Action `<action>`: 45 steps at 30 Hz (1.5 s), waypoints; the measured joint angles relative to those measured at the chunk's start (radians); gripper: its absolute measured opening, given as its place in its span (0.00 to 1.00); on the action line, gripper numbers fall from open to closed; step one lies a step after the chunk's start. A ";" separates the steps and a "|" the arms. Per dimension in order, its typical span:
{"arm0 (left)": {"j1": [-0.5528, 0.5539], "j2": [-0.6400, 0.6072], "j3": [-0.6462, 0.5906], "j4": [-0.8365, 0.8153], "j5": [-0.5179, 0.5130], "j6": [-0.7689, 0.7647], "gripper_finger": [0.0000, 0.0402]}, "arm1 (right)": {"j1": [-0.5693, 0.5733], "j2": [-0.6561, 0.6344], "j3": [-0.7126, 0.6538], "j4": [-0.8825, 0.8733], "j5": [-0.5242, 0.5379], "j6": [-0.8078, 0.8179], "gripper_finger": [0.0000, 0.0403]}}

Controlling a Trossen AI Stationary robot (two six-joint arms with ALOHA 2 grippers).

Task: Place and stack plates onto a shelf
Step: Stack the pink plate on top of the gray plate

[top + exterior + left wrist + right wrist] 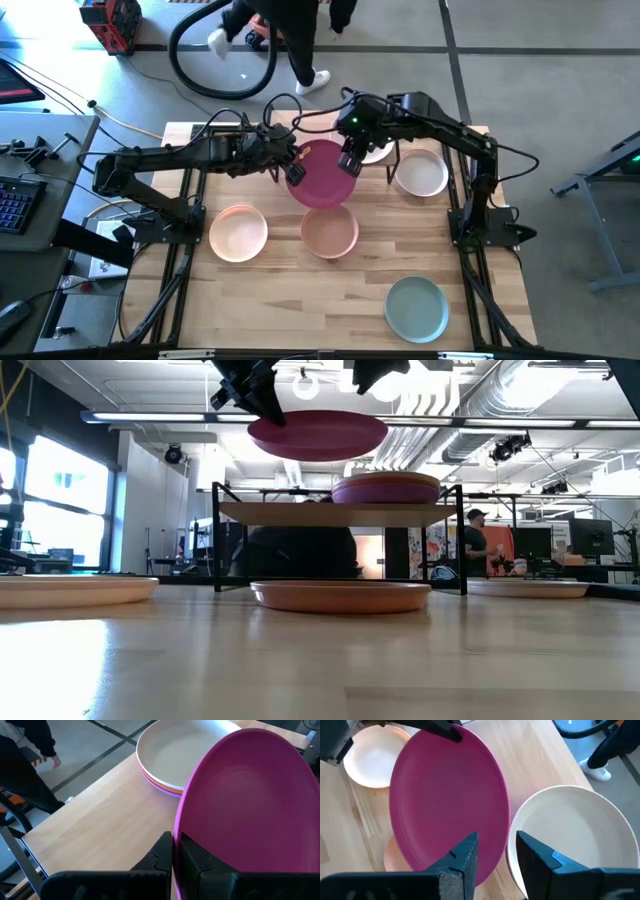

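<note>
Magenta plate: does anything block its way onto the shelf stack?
Nothing visible does. The left gripper holds the magenta plate above the shelf, beside the stack; the right gripper, fingers open, hovers by the plate's rim.

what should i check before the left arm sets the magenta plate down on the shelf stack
1. Grip on the plate: left gripper is shut on the rim of the magenta plate - ok.
2. Plate height: in the low view it hangs above the stack on the shelf, not touching - ok.
3. Plate attitude: close to level in the low view - ok.
4. Alignment over the stack: the plate sits to one side of it, only partly overlapping - not ok.
5. Right gripper: open, holding nothing, hovering right by the plate's edge and above the stack - not ok, may be in the way.
6. Stack itself: cream plate on top looks seated squarely - ok.
</note>
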 joint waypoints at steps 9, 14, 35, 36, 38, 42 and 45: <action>0.000 0.000 0.000 0.007 -0.004 0.016 0.00 | -0.032 0.000 -0.049 -0.028 -0.010 0.064 0.27; 0.000 0.000 0.000 0.015 -0.009 0.017 0.00 | -0.050 0.002 -0.048 -0.028 -0.044 0.070 0.27; 0.000 0.000 0.000 0.111 -0.004 0.063 0.00 | -0.054 0.002 -0.048 -0.029 -0.046 0.067 0.06; 0.000 0.000 0.000 0.112 -0.004 0.063 0.00 | -0.054 0.002 -0.048 -0.029 -0.045 0.065 0.03; 0.000 0.000 0.000 0.113 -0.005 0.062 0.00 | -0.055 0.002 -0.048 -0.028 -0.045 0.062 0.02; 0.000 0.000 -0.001 0.118 -0.005 0.062 0.00 | -0.054 0.002 -0.048 -0.029 -0.043 0.066 0.02; 0.000 0.000 -0.001 0.126 -0.007 0.062 0.00 | -0.055 0.002 -0.048 -0.028 -0.022 0.058 0.01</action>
